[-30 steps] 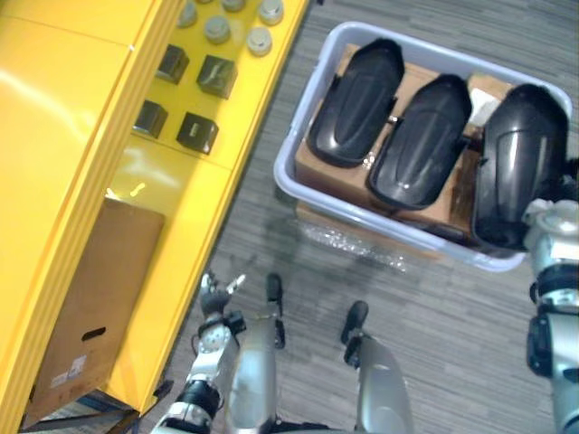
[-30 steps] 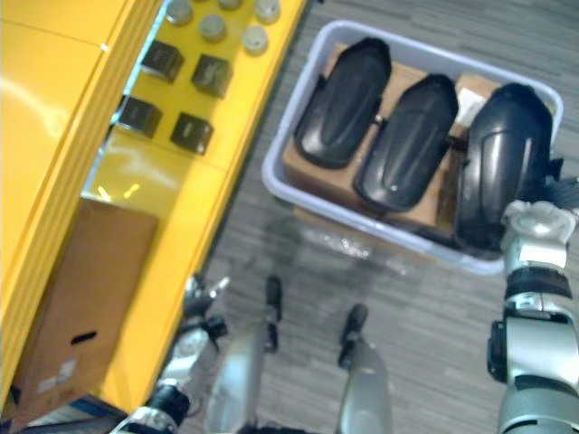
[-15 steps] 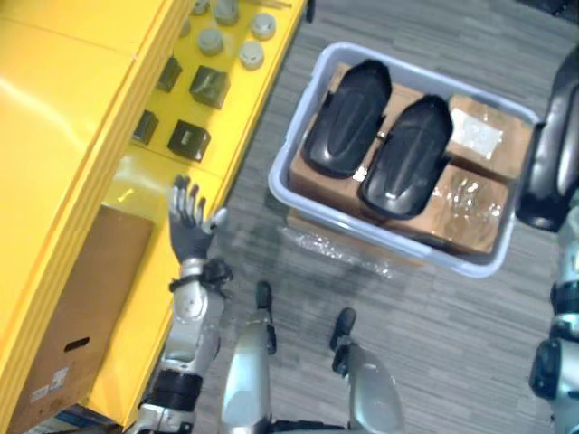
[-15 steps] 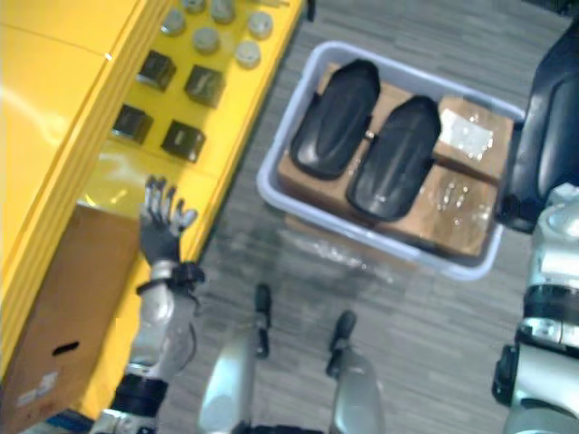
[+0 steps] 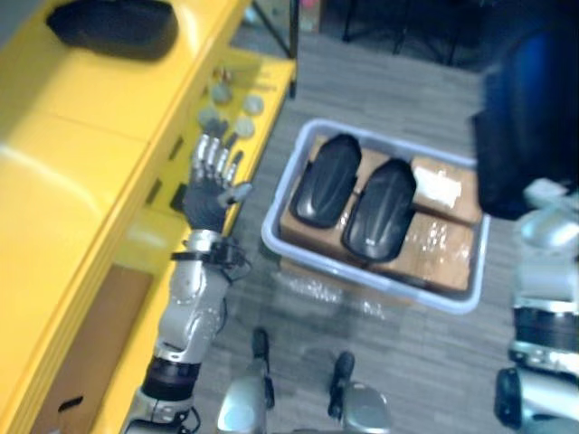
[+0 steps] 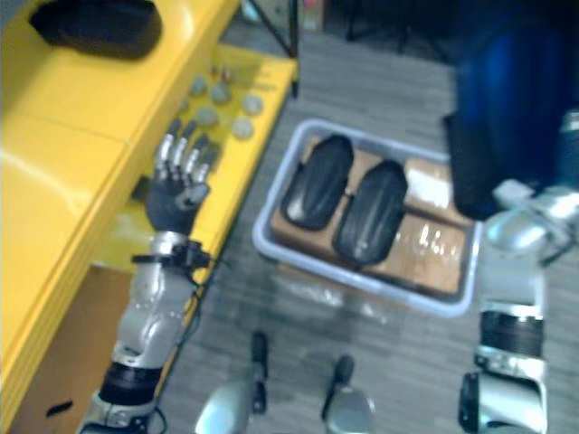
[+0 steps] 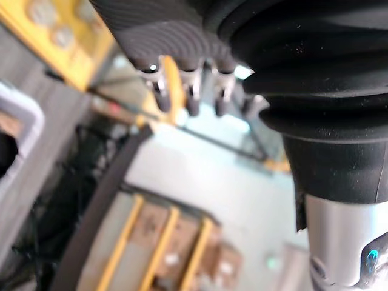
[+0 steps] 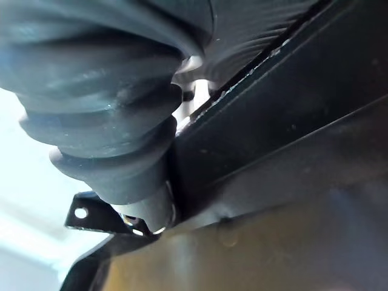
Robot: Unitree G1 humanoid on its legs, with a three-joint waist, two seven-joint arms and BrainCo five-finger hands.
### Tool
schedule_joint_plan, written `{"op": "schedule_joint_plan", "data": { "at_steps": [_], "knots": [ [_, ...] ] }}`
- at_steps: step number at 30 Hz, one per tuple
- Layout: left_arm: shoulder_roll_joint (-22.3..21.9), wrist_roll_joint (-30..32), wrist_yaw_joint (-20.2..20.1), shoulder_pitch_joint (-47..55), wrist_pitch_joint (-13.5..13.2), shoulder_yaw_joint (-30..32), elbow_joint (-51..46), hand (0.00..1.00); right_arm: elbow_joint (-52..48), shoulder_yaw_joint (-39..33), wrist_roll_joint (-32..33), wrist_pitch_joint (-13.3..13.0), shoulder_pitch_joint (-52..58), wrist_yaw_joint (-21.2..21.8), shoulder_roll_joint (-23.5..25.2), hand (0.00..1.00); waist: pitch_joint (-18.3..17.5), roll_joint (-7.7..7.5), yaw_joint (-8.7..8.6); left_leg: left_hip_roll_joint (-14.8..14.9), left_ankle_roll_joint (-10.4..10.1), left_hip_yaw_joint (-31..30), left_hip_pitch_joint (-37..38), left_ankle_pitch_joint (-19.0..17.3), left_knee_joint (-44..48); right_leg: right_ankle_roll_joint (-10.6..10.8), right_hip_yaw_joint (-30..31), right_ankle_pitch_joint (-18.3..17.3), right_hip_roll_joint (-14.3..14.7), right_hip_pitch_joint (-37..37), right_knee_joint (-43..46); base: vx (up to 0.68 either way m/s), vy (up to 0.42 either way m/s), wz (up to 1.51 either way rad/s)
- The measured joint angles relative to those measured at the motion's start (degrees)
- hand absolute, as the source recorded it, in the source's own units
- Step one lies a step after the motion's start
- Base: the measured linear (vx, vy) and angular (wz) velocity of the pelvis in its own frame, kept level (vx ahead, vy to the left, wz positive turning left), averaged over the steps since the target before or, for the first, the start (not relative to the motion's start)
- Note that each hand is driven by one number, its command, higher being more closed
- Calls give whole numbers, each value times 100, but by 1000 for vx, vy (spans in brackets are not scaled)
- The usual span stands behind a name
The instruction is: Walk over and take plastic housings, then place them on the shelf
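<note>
The yellow shelf (image 5: pixel 81 181) carries one black housing (image 5: pixel 113 27) on its top level at the far end. Grey round parts (image 5: pixel 222 91) lie on its lower level near the far corner, and a cardboard box (image 5: pixel 95 348) sits at its near end. The grey floor (image 5: pixel 425 362) bears a pale bin (image 5: pixel 362 276) just beside the shelf.

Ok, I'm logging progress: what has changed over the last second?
The right hand has lifted the third housing out of the bin, high on the right. The left hand has risen, open, beside the yellow shelf; two housings stay in the bin.
</note>
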Motion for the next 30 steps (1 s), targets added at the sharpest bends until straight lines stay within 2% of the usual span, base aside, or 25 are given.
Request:
{"op": "schedule_joint_plan", "data": {
  "at_steps": [2, 5, 9, 14, 17, 20, 24, 27, 28, 30],
  "knots": [
    [-20, 49, 29, -69, 179, -220, 28, 0, -131, 563, -231, -309, -11, 127, 147, 100, -205, -6, 51, -6, 0, -29, 111, 0, 0, 0, -127, 0, 4, 176, -11, 80, -4, 21],
    [-38, 207, 129, -106, 314, -436, 326, 0, -165, 1075, -363, -583, -144, 220, 411, 100, -349, -22, 86, -4, 0, -94, 245, 0, 0, 0, -241, 0, 10, 363, -18, 24, -7, 15],
    [-148, 502, 311, -108, 405, -456, 673, 0, -174, 1381, -509, -964, -278, 210, 647, 100, -501, -46, 108, -6, -1, -108, 249, 1, -4, -1, -256, 0, 18, 371, -31, -57, 5, 1],
    [-197, 782, 587, -108, 479, -616, 1029, 0, -176, 1728, -760, -1212, -278, 142, 805, 100, -662, -124, 103, -69, -10, -127, 254, 77, -48, -7, -281, -9, -7, 454, -223, -110, 10, -4],
    [-287, 1170, 887, -103, 539, -650, 1277, 0, -176, 1894, -862, -1287, -276, -8, 926, 100, -701, -86, 113, -76, -17, -113, 246, 139, -63, 4, -314, -86, 1, 444, -233, -192, 12, 0],
    [-303, 1200, 1068, 16, 568, -632, 1314, 0, -182, 1944, -856, -1331, -257, -34, 984, 100, -816, -56, 108, -58, -43, -131, 216, 141, -65, 27, -365, -96, 33, 436, -304, -129, 26, 5],
    [-303, 1058, 943, 328, 476, -584, 1488, 0, -216, 2065, -858, -1456, -172, -9, 1113, 100, -1056, -89, 130, -44, -66, -133, 150, 181, -64, 13, -410, -23, 50, 436, -440, -16, 5, 1],
    [-312, 346, 609, 413, 459, -599, 1530, 0, -205, 2288, -877, -1519, -30, 96, 1231, 100, -1087, -128, 184, -50, -17, -131, 144, 219, -64, 6, -411, 28, 40, 437, -454, 0, 0, 0],
    [-334, -66, 450, 415, 421, -588, 1532, 0, -165, 2372, -970, -1520, 42, 85, 1304, 100, -1091, -133, 196, -59, -16, -134, 144, 220, -63, 22, -415, 44, 30, 440, -453, 0, 0, 0],
    [-333, -563, 349, 465, 421, -573, 1541, 0, -106, 2386, -1083, -1521, 81, 64, 1359, 100, -1091, -133, 190, -74, -2, -125, 144, 232, -63, 42, -414, 67, 17, 443, -439, 52, 9, -1]
  ]
}}
